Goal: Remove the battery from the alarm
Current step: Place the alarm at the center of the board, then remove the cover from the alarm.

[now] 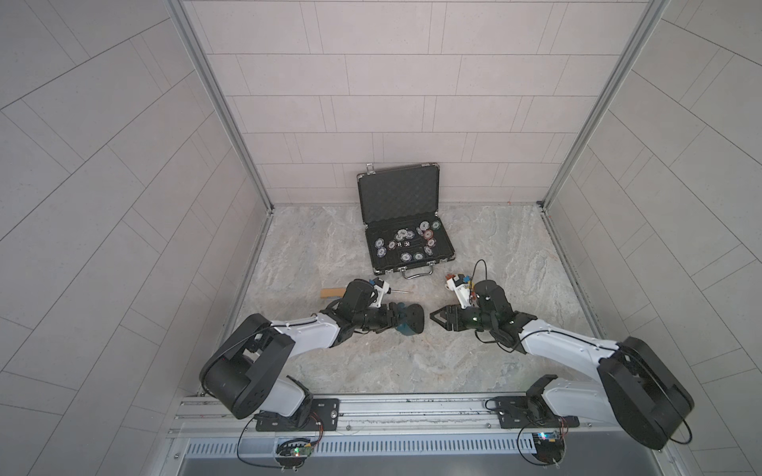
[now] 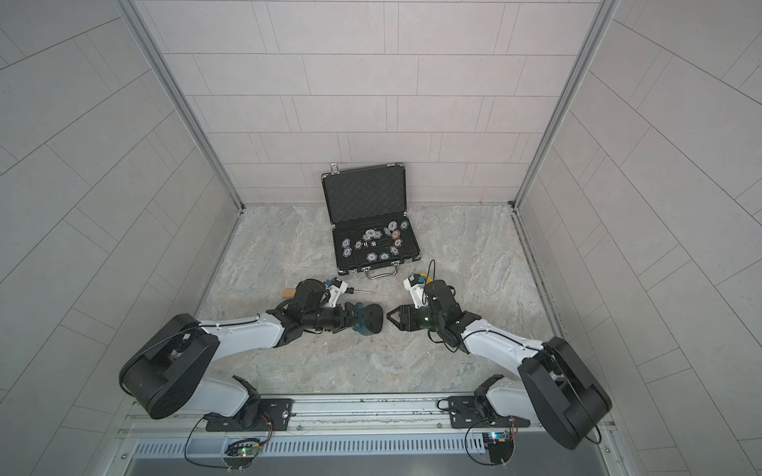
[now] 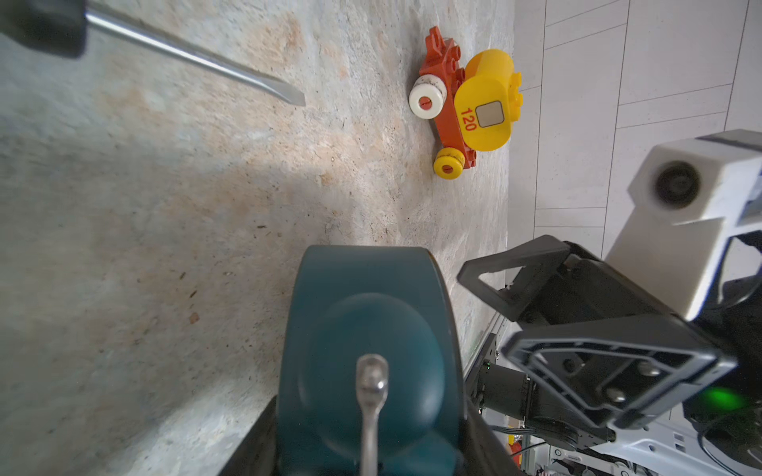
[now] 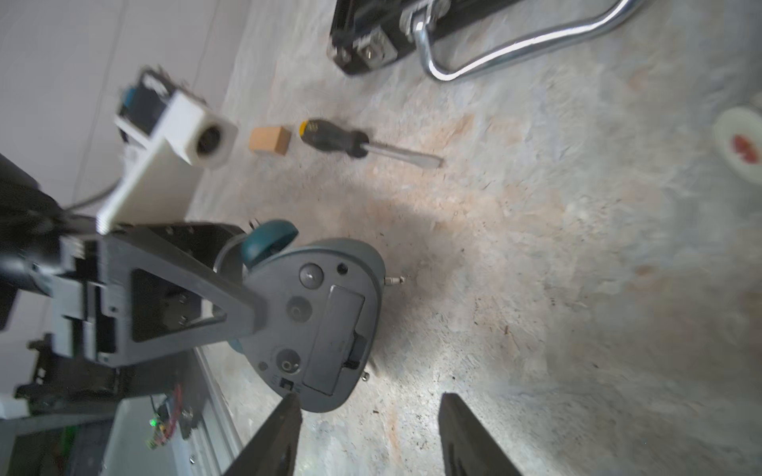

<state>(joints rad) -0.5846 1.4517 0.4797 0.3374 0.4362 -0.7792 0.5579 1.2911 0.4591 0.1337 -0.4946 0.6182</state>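
The alarm (image 1: 412,322) is a dark teal twin-bell clock held just above the table, its dark back (image 4: 317,325) turned toward my right arm. My left gripper (image 1: 396,320) is shut on it from the bell side, and one teal bell (image 3: 367,362) fills the left wrist view. A closed rectangular cover (image 4: 334,338) sits on the alarm's back. The battery is hidden. My right gripper (image 4: 370,399) faces the back, a short gap away, open with only bare table between its fingers (image 4: 462,428). Both top views show the two grippers nose to nose (image 2: 391,318).
An open black case (image 1: 396,193) with several poker chips stands behind the grippers. A black-and-yellow-handled screwdriver (image 4: 354,142) and a small wooden block (image 4: 270,140) lie behind my left arm. A red and yellow toy vehicle (image 3: 466,103) sits behind my right wrist.
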